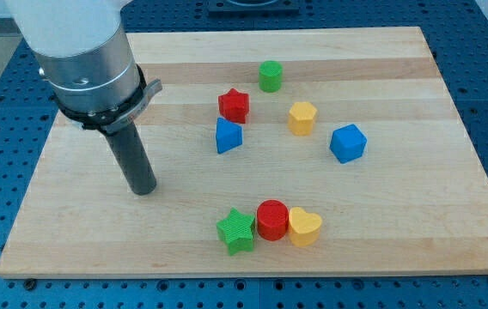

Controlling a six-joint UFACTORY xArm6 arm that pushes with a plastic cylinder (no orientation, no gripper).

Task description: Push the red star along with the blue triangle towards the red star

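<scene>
A red star (234, 105) lies on the wooden board (72, 223) above centre. A blue triangle (228, 136) sits just below it, nearly touching. My tip (143, 188) rests on the board at the view's left, well to the left of and below the blue triangle, apart from every block. The dark rod rises from the tip to the grey arm body at the top left.
A green cylinder (271, 75) lies above and right of the red star. A yellow hexagon (301, 118) and a blue cube (348, 143) lie to its right. Near the bottom, a green star (236, 231), red cylinder (271, 220) and yellow heart (305, 227) stand in a row.
</scene>
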